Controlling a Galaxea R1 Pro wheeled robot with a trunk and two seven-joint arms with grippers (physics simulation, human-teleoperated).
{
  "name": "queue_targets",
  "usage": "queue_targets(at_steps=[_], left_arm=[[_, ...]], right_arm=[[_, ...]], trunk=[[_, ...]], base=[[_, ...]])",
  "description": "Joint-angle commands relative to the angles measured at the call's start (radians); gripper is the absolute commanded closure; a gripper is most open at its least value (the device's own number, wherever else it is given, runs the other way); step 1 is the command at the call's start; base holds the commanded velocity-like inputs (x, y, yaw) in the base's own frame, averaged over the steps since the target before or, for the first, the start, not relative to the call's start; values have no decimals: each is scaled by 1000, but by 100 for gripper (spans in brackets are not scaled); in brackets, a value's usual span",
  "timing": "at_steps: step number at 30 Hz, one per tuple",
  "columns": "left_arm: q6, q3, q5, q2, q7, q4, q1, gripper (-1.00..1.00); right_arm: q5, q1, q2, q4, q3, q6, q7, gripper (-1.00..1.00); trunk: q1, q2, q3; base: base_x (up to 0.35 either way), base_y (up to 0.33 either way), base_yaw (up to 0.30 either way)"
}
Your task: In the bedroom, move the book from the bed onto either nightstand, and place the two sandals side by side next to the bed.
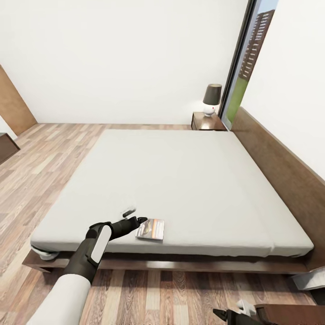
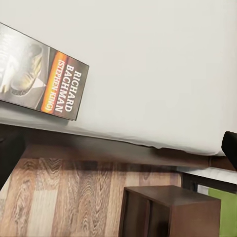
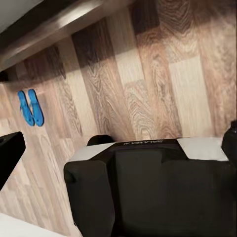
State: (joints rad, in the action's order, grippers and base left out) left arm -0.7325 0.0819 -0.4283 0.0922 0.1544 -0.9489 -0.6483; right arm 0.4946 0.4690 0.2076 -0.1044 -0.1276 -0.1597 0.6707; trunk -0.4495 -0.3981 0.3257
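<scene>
The book (image 1: pixel 151 229) lies flat on the pale grey mattress of the bed (image 1: pixel 180 180), close to its near edge. Its cover reads "Richard Bachman" beside an orange band (image 2: pixel 63 89). My left gripper (image 1: pixel 135 216) hovers open just left of the book, touching nothing; the left wrist view shows its fingers (image 2: pixel 9 154) spread wide. Low beside the bed's near right corner, my right gripper (image 1: pixel 224 314) is open and empty. The two blue sandals (image 3: pixel 30 107) lie side by side on the plank floor near the bed's dark base (image 3: pixel 44 37).
A nightstand (image 1: pixel 206 122) with a dark-shaded lamp (image 1: pixel 211 99) stands at the bed's far corner by the window. Another brown nightstand (image 2: pixel 170 212) stands near the bed's near right corner. The headboard (image 1: pixel 280 162) runs along the right. My own base (image 3: pixel 148 192) is below the right gripper.
</scene>
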Motion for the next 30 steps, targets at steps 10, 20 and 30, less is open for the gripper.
queue_targets(at_steps=[10, 20, 30], left_arm=[[-7, 5, 2, 1, 5, -1, -1, -100], [-7, 5, 2, 1, 5, -1, -1, -100], [-7, 4, 2, 2, 5, -1, -1, -100]], right_arm=[[15, 0, -5, -7, -10, 26, -188, -100], [13, 1, -5, -7, -12, 28, -192, -100], [11, 0, -5, -6, -12, 28, -192, -100]], trunk=[[0, -2, 12], [0, -2, 14], [0, -2, 29]], base=[[0, 0, 0], [0, 0, 0], [0, 0, 0]])
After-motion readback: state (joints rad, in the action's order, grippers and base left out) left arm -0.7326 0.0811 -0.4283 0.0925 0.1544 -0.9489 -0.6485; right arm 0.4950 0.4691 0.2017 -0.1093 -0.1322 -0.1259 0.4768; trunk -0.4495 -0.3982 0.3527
